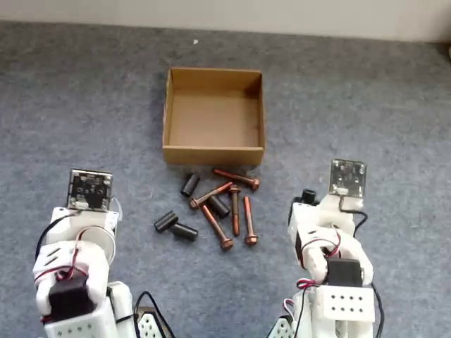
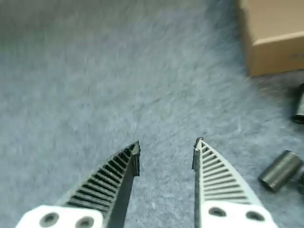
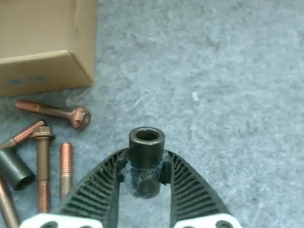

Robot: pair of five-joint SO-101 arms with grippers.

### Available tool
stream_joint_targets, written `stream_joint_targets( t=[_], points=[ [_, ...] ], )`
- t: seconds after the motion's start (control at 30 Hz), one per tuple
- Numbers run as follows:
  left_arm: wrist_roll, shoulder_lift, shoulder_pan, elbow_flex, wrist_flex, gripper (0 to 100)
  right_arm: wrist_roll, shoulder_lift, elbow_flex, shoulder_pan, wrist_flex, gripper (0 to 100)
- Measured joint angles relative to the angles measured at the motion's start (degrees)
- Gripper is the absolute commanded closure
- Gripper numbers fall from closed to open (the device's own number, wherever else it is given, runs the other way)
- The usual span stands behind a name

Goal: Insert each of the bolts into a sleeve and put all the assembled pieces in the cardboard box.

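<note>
A black sleeve [image 3: 146,142] sits gripped between the fingers of the right gripper [image 3: 145,156], its arm folded low at the high view's lower right, beside copper bolts [image 1: 235,211] and loose sleeves [image 1: 167,222] below the central cardboard box [image 1: 213,153], while the left gripper [image 2: 166,143], lower left, hangs spread over carpet [image 1: 84,105].

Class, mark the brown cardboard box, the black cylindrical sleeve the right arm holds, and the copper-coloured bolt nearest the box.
Brown cardboard box [image 1: 213,155]: high view, front wall.
Black cylindrical sleeve [image 3: 147,159]: right wrist view, side wall.
Copper-coloured bolt [image 1: 236,177]: high view, mid-shaft.
</note>
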Motion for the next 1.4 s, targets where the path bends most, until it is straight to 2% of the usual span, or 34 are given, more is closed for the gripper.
stream_joint_targets(
  t=[0.13,0.3,0.57,0.87,1.07,1.2,1.4],
  points=[
    [-0.88,7.82,5.10,-10.20,6.42,80,-0.35,-3.96,1.93,0.97,0.00,99.4],
    [-4.48,27.52,15.03,-23.56,9.85,80,-0.35,-8.79,4.57,0.88,0.00,99.4],
    [-11.34,59.43,29.10,-43.08,9.93,80,-0.35,-16.18,7.03,5.27,0.00,99.4],
    [-18.29,83.60,41.32,-57.32,7.12,80,-0.35,-18.73,8.09,6.15,0.00,99.4],
    [-18.73,98.02,45.45,-64.97,2.37,80,-0.35,-18.73,8.09,6.15,0.00,99.4],
    [-22.07,106.90,47.56,-71.21,2.29,80,-0.35,-18.73,8.09,6.15,0.00,99.4],
    [-22.86,117.98,47.91,-79.30,1.93,80,-0.35,-18.73,8.09,6.15,0.00,99.4]
  ],
)
